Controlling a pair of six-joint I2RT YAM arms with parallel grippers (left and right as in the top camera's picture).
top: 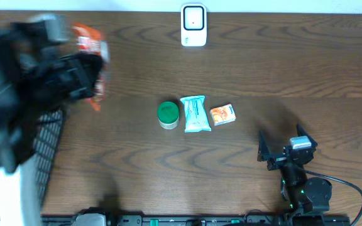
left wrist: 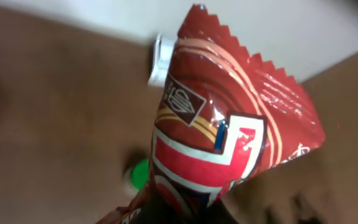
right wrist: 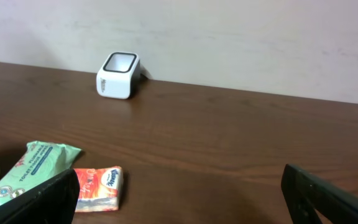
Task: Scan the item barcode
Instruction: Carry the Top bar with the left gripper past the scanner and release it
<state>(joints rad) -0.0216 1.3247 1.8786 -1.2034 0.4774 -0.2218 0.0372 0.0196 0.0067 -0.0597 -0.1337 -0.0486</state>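
Status: pick done, scan not done. L claw [top: 82,74] is clenched on the red snack packet [left wrist: 229,124], gripping it by its middle, and the packet is lifted clear of the desk [top: 168,69] at the far-left side. L arm is blurred in overhead, so exact finger contact can't be made out. The wrist view is filled by the packet's logo face w/ zigzag seal on top; no barcode seen on that face, prob. on the other side or hidden. Scanner [top: 193,25] sits at the far edge, centre, well apart from the packet and to its right. R claw [top: 283,147] is released, jaws wide, nothing between them, parked near-right. Green-lidded jar [top: 168,114], wipes pack [top: 195,114] and small orange pack [top: 222,115] lie in a row mid-desk, untouched; wire basket [top: 49,144] is at left under the arm. Left to do, est.: carry packet across to the scanner window and turn the barcode side toward it.
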